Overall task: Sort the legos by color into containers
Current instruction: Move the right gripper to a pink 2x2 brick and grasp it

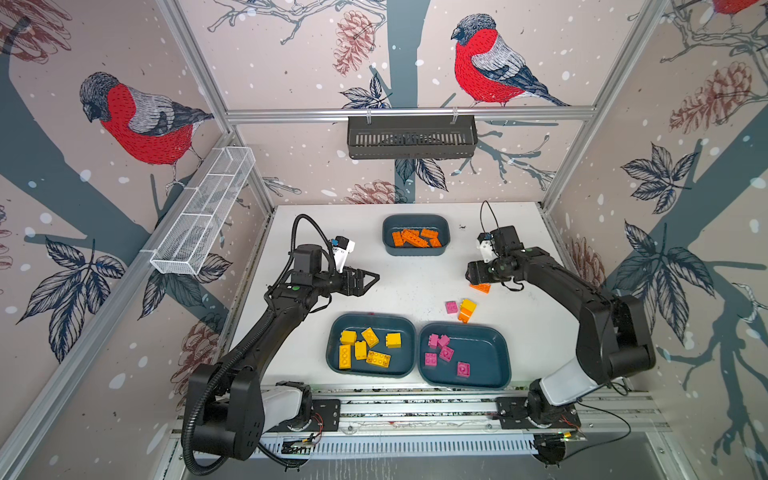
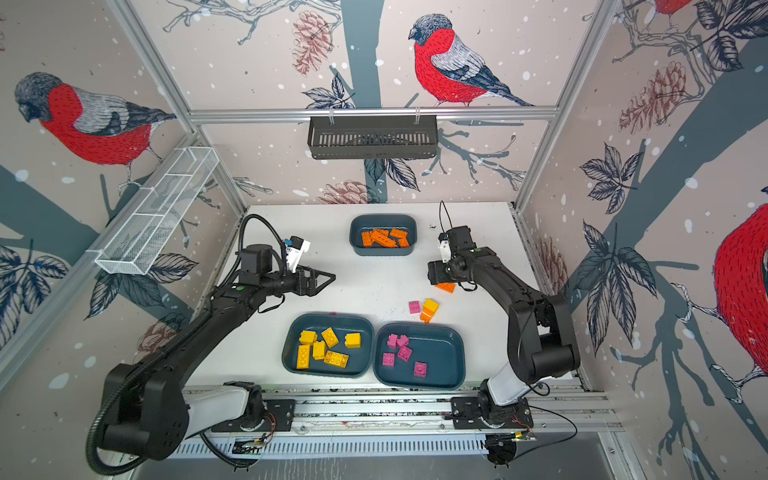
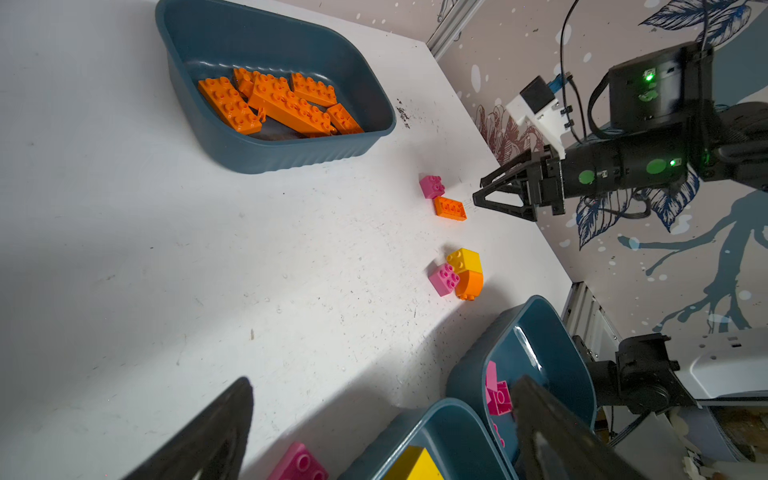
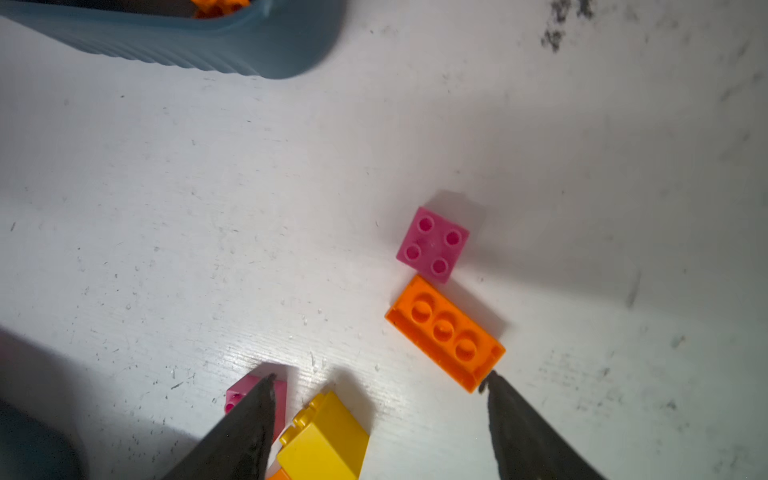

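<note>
The back tub (image 1: 415, 249) holds orange legos (image 1: 415, 237). One near tub (image 1: 371, 322) holds yellow legos (image 1: 361, 349), and its neighbour (image 1: 482, 357) holds pink ones (image 1: 444, 353). My right gripper (image 4: 381, 375) is open low over the table. One fingertip (image 4: 498, 386) touches the end of a loose orange brick (image 4: 444, 332) lying studs down. A pink brick (image 4: 432, 244) sits beside it. A yellow-on-orange pair (image 1: 467, 310) and another pink brick (image 1: 451, 307) lie nearby. My left gripper (image 1: 370, 278) hovers open and empty at the left. Under it lies a pink brick (image 3: 299, 463).
A black slotted basket (image 1: 411, 137) hangs on the back rail. A white wire mesh basket (image 1: 203, 212) hangs on the left wall. The arms' mounting rail (image 1: 415, 409) runs along the table's front edge. Walls close in the table's left, right and back.
</note>
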Controlling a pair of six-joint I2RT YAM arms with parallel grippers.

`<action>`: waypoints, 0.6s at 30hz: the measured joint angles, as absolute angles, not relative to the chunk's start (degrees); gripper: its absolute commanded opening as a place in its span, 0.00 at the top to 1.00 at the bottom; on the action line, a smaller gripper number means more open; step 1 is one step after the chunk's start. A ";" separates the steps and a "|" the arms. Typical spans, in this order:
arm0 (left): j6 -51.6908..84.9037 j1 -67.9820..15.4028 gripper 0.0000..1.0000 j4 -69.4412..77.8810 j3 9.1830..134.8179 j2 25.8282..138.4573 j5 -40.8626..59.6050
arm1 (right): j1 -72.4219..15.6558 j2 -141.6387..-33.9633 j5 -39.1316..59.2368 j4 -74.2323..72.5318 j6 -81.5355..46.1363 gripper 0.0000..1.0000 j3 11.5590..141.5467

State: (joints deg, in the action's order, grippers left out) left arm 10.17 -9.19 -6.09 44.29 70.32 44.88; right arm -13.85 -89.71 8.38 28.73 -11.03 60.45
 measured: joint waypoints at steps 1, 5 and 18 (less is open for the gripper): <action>10.15 -9.19 0.04 -5.82 44.49 70.57 45.08 | -13.98 -89.27 7.70 28.16 -13.50 0.21 59.51; 10.17 -9.19 0.04 -5.41 44.95 71.22 45.87 | -14.96 -89.82 5.82 25.08 -20.84 0.26 57.45; 10.37 -9.17 0.04 -4.69 44.99 71.75 46.76 | -16.51 -103.74 -3.31 19.29 -27.00 0.47 65.39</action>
State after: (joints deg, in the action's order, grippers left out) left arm 10.37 -9.17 -4.69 44.99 71.75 46.76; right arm -16.51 -103.74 -3.31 19.29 -27.00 65.39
